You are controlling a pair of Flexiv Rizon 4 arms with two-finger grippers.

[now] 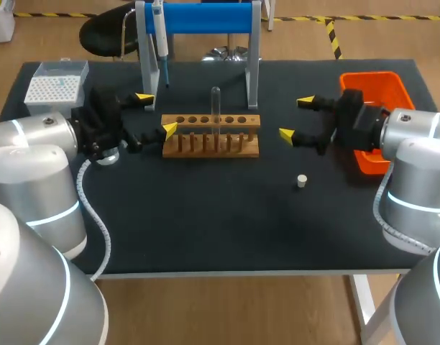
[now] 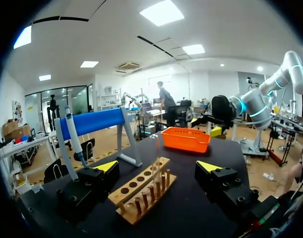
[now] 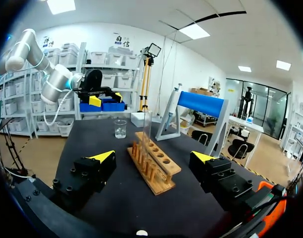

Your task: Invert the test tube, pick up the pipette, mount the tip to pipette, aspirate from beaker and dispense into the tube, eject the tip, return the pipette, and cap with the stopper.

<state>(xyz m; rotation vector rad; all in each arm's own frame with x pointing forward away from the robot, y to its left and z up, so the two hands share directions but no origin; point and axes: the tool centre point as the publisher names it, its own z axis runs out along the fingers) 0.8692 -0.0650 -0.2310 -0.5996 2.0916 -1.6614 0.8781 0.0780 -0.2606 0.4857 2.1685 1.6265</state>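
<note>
A clear test tube (image 1: 216, 108) stands upside down in the wooden rack (image 1: 211, 135) at the table's middle; the wrist views show the tube (image 2: 156, 158) (image 3: 147, 126) in the rack (image 2: 141, 191) (image 3: 154, 166) ahead of each gripper. My left gripper (image 1: 156, 113) (image 2: 158, 168) is open just left of the rack, holding nothing. On the other side, my right gripper (image 1: 295, 118) (image 3: 153, 157) is open and holds nothing. The pipette (image 1: 160, 43) (image 2: 75, 139) hangs on the blue stand (image 1: 205, 18). A white stopper (image 1: 301, 180) lies to the right of the rack. The beaker (image 3: 120, 128) sits left of the rack, under my left arm.
A tip box (image 1: 56, 86) stands at the back left corner. An orange bin (image 1: 374, 93) (image 2: 186, 139) sits at the right edge, partly under my right arm. The stand's legs (image 1: 253, 72) rise just behind the rack.
</note>
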